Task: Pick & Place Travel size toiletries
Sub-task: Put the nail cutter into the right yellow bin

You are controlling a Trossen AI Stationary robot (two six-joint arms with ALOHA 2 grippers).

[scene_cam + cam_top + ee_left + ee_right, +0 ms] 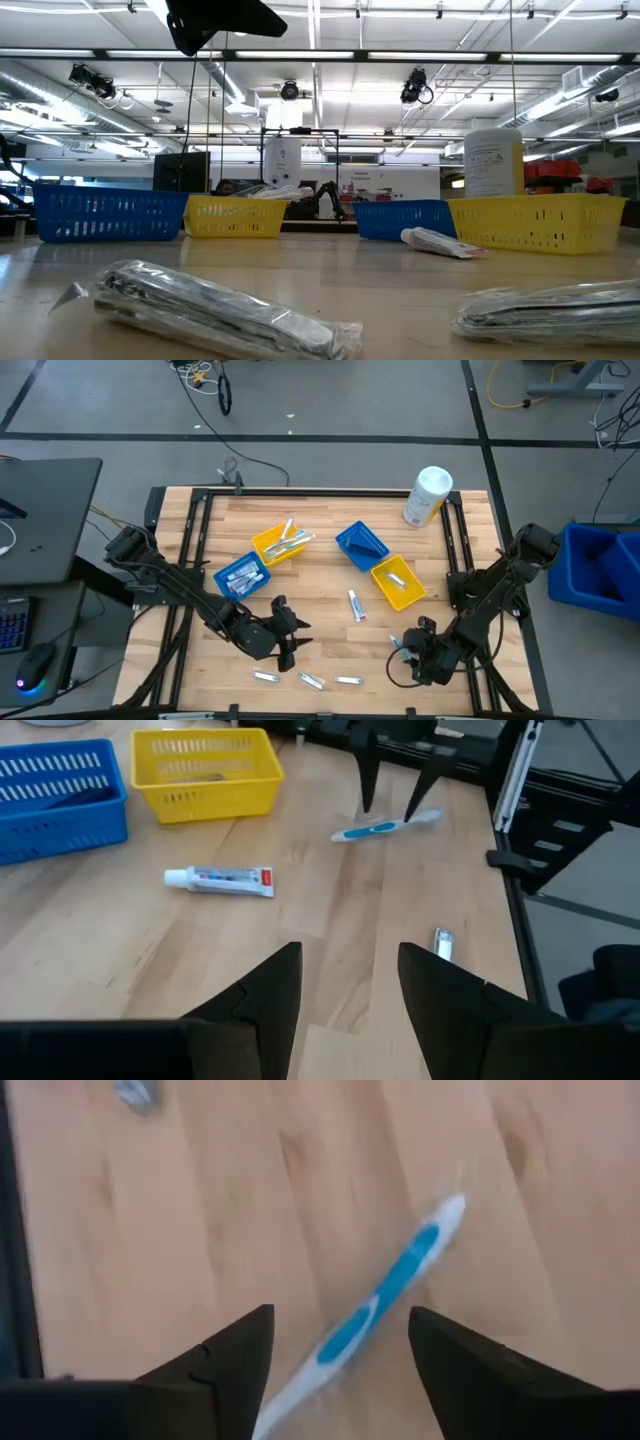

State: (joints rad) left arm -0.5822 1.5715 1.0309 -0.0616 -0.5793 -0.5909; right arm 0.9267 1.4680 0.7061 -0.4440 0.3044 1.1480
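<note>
Light-blue-and-white toothbrush (390,1295) lies flat on the wooden table (330,610), near its front right corner.
The right gripper (340,1355) hovers over it, fingers spread, holding nothing; the left gripper (350,985), also spread and empty, waits at front centre.

a slim white and light-blue plastic toothbrush (385,1295) lies flat on the wooden table, well apart from the yellow plastic bin (398,582). a small white toothpaste tube (356,605) lies just beside that bin. three clear-wrapped packets (306,680) lie farther off, near the table's front edge.
</note>
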